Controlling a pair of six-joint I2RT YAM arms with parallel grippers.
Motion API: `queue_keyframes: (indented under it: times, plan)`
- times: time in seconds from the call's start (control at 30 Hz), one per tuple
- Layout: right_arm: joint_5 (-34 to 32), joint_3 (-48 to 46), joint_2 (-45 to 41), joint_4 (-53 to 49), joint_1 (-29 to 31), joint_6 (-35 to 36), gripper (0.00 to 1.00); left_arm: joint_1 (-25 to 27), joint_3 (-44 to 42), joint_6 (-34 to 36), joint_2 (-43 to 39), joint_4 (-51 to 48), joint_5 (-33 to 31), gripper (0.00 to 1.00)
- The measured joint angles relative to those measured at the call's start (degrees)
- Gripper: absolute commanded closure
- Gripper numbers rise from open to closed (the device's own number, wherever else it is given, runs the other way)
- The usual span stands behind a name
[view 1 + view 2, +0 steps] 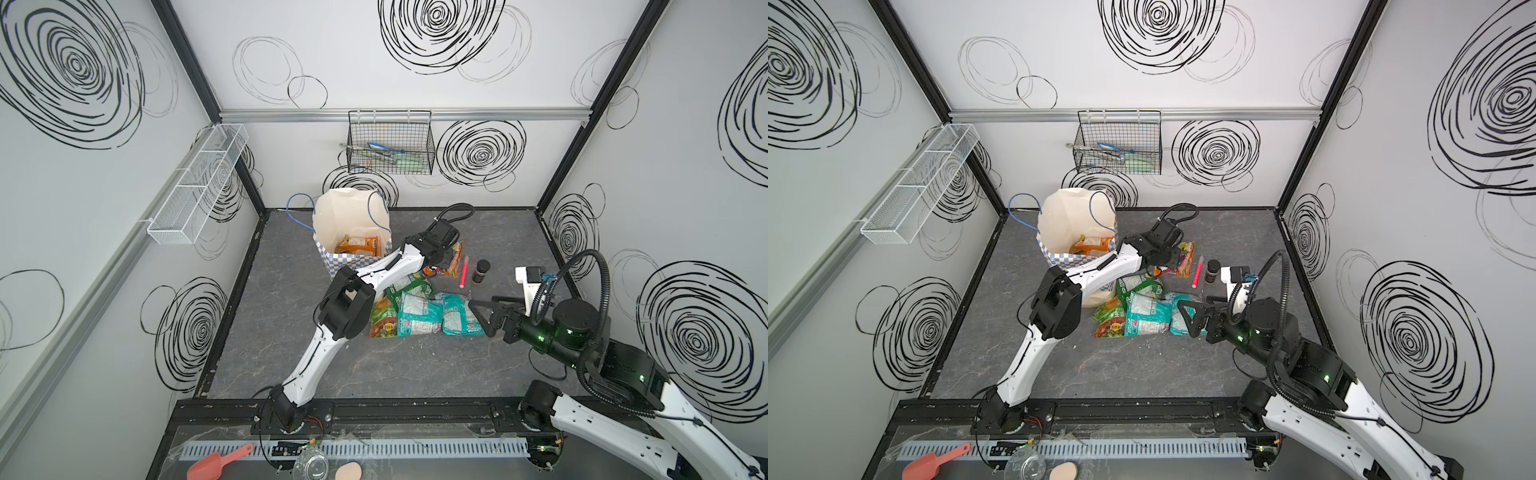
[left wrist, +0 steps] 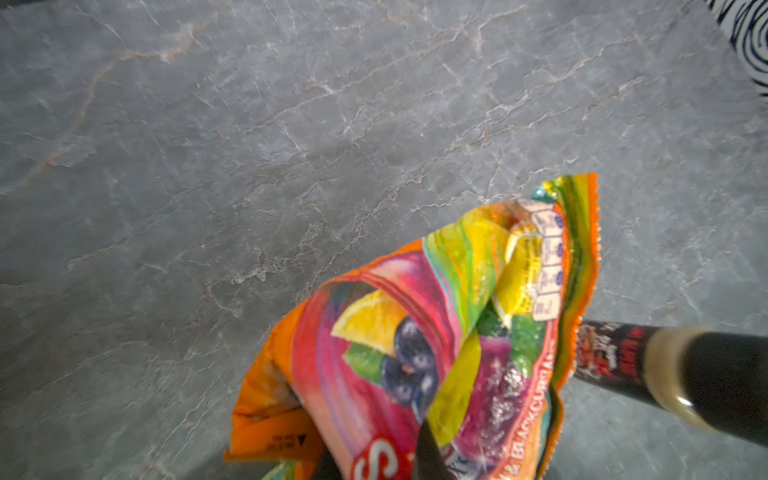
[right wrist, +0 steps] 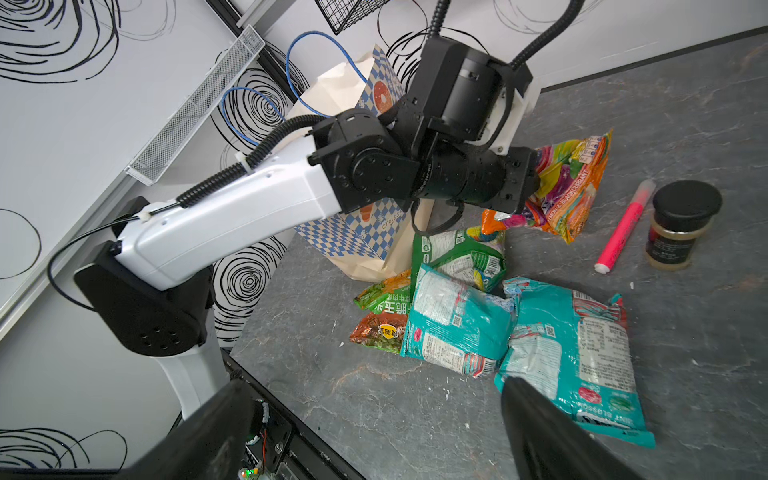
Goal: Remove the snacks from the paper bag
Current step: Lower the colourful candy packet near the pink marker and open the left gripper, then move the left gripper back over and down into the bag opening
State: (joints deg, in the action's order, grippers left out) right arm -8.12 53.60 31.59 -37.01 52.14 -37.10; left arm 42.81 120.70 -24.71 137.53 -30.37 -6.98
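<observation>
**Left end effector** [image 1: 442,261] – clamped on the multicoloured packet [image 1: 454,258], gripping it at its crumpled lower-left part. It sits just right of centre in both top views. In the right wrist view the packet [image 3: 569,191] has its long axis running from lower left to upper right of the frame, with the crimped orange edge pointing to the upper right. Whether its lower end touches the worktop [image 1: 291,332] cannot be told.

**Paper bag** [image 1: 349,216] – upright at the upper-centre-left of the worktop, mouth open upward and blue cord handles splayed. An orange packet [image 1: 358,245] lies at its bottom, long axis roughly left to right in the frame.

**Snacks on the worktop** – these are clustered below the bag's right side, at frame centre.
- Two teal packets [image 1: 417,318] [image 1: 459,318] lie flat side by side, with long axes roughly top to bottom of the frame.
- A green packet [image 1: 409,286] lies just above them.
- A green-and-brown packet [image 1: 384,320] lies to their left.

**Right end effector** [image 1: 482,301] – jaws standing apart, nothing between them, held high above the worktop, clear of the teal packets.

**Other items** – a red marker [image 1: 464,272] lies with its axis nearly top to bottom. A dark jar [image 1: 482,271] stands upright just right of it.
</observation>
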Motion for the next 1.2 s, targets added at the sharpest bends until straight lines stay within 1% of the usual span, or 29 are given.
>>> queue_keyframes:
  times: [0.1,0.27,0.43,0.53,0.63,0.73,0.8,0.93,1.07,1.2]
  plan:
    - [-0.2,0.0,-0.2,-0.4,0.0,0.0,0.03,-0.6,0.1,-0.1,1.3,-0.3,2.1,0.7]
    - [-0.3,0.0,-0.4,-0.6,0.0,0.0,0.03,-0.7,1.2,0.0,1.2,0.0,3.6,0.57]
    - [-0.3,0.0,-0.4,-0.6,0.0,0.0,0.03,-0.3,1.6,0.3,-0.2,0.1,3.9,0.51]
    - [-0.3,0.0,-0.4,-0.6,0.0,0.0,0.03,0.2,1.6,0.9,-2.5,0.0,3.7,0.49]
    - [-0.3,0.0,-0.3,-0.6,0.0,0.0,0.03,1.2,1.6,1.5,-6.9,0.0,2.9,0.44]
    - [-0.2,0.0,0.0,-0.5,0.0,0.0,0.03,2.8,1.6,2.7,-13.2,0.2,1.4,0.34]
    - [-0.2,0.0,0.3,-0.5,0.0,0.0,0.03,4.3,1.6,3.9,-18.4,0.7,-0.2,0.27]
    - [-0.1,0.0,0.5,-0.5,0.0,0.0,0.03,7.5,0.9,6.8,-28.5,3.6,-3.1,0.18]
    - [0.0,0.0,0.6,-0.3,0.0,0.0,0.03,8.8,-2.7,9.4,-38.6,7.9,-5.4,0.13]
    - [0.2,-0.1,1.2,-0.1,0.0,0.0,0.03,8.2,-10.5,12.2,-47.9,12.2,-9.3,0.09]
